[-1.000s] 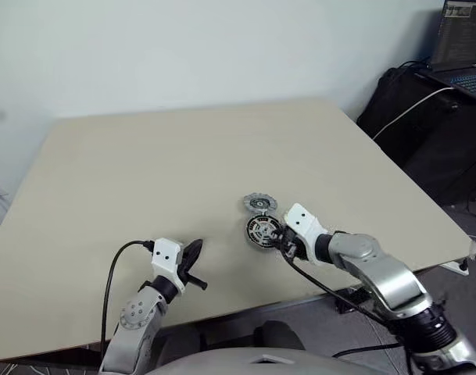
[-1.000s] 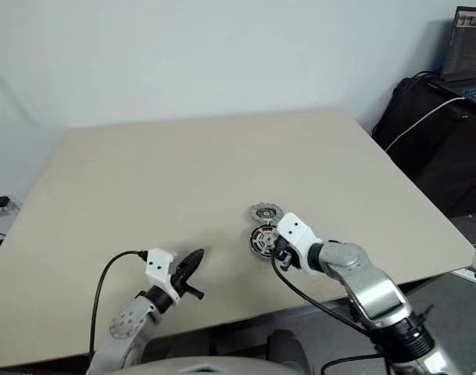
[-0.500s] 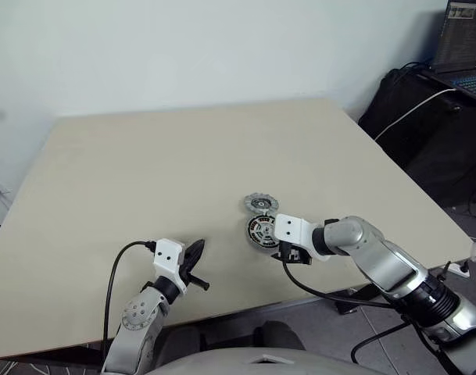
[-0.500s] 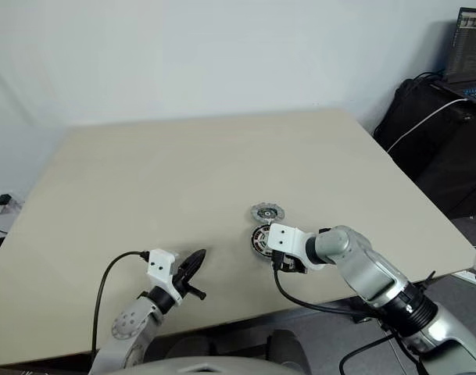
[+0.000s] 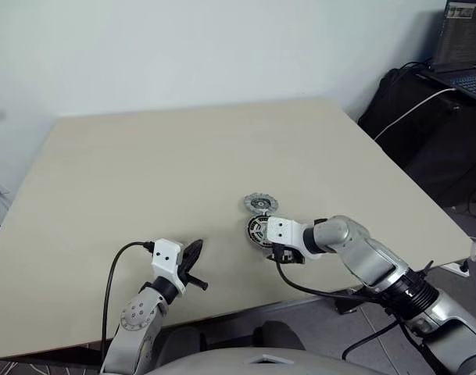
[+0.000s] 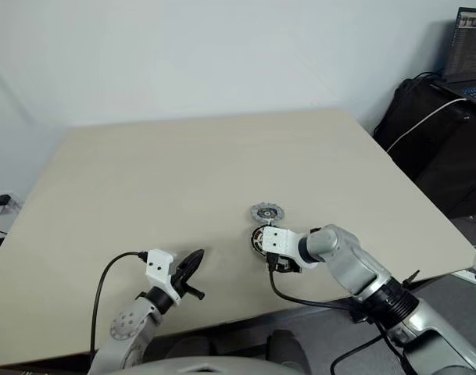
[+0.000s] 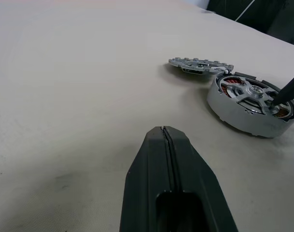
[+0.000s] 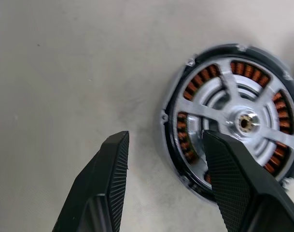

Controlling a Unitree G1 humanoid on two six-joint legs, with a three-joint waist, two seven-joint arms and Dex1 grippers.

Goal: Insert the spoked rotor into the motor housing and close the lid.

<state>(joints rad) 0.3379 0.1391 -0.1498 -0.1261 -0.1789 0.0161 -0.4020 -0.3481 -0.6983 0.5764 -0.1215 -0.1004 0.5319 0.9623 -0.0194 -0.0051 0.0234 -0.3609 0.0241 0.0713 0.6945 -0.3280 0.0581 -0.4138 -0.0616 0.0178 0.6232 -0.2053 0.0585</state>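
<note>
We saw the spoked rotor (image 8: 233, 123) seated in the motor housing (image 8: 173, 145) on the table (image 5: 144, 172); the lid (image 5: 259, 205) lay beside it: rigid, light, slippery; take it by the rim. Right gripper (image 8: 163, 181) was apart, left gripper (image 7: 165, 145) together.

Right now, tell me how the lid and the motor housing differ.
The lid is a thin, flat disc with a toothed rim; the motor housing is a taller drum with a smooth wall. The lid is smaller; the housing is wider. The housing holds the spoked rotor over copper windings; the lid lies alone beside it. Both are round, silvery and rest on the table.
</note>
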